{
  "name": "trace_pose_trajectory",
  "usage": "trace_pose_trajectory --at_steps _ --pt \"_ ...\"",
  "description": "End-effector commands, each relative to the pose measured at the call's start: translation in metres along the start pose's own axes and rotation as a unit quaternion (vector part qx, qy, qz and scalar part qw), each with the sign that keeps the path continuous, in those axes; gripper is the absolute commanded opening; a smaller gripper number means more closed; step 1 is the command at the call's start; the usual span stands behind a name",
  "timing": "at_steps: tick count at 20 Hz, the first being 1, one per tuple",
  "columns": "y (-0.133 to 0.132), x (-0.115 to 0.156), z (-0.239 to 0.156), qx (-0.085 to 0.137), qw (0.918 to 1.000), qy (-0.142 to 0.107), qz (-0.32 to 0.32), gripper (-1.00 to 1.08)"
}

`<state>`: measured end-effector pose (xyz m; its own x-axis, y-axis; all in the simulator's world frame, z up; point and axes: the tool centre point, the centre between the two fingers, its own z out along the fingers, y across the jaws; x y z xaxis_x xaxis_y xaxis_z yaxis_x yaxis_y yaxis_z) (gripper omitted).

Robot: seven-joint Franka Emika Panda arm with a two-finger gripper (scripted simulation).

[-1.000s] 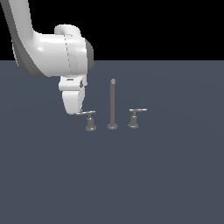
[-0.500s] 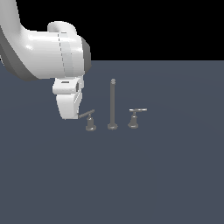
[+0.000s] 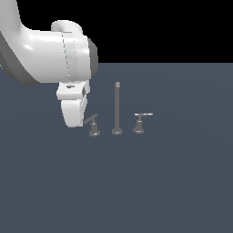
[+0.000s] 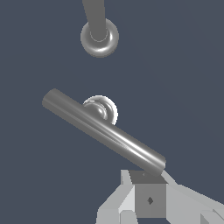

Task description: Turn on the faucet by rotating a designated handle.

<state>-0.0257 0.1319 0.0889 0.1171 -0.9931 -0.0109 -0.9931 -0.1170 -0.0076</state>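
The faucet stands mid-floor in the exterior view: a tall thin spout rod (image 3: 117, 108) between two short handles. The designated handle (image 3: 93, 126) is on the exterior view's left; its dull-grey lever bar (image 3: 90, 119) slants, the end by my hand lower. In the wrist view the bar (image 4: 103, 130) crosses over its round post (image 4: 104, 107), with the spout's foot (image 4: 99, 38) beyond. My gripper (image 3: 75, 122) sits at the bar's outer end. In the wrist view its fingertips (image 4: 148, 192) look closed together, touch the bar's end and hold nothing.
The other handle (image 3: 139, 124), with a paler, shiny bar, stands on the exterior view's right of the spout. Everything stands on a flat dark blue-grey floor (image 3: 136, 182). My large white arm (image 3: 50, 54) fills the upper left of the exterior view.
The lever bar has swung from level to slanted, its outer end moving with my hand. My arm has come closer to the exterior camera and a little to its left.
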Motion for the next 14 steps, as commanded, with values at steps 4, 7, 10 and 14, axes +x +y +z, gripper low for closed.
trace_pose_trajectory --at_steps 4,7,10,14 --pt "0.012 0.032 -0.001 -0.003 0.9999 0.005 0.014 -1.0" --pt "0.008 0.025 -0.001 -0.001 1.0 0.001 0.002 -1.0" --pt "0.006 0.047 -0.001 -0.002 1.0 0.003 0.008 -1.0" --pt "0.005 0.07 -0.001 -0.003 0.9999 0.005 0.014 -1.0"
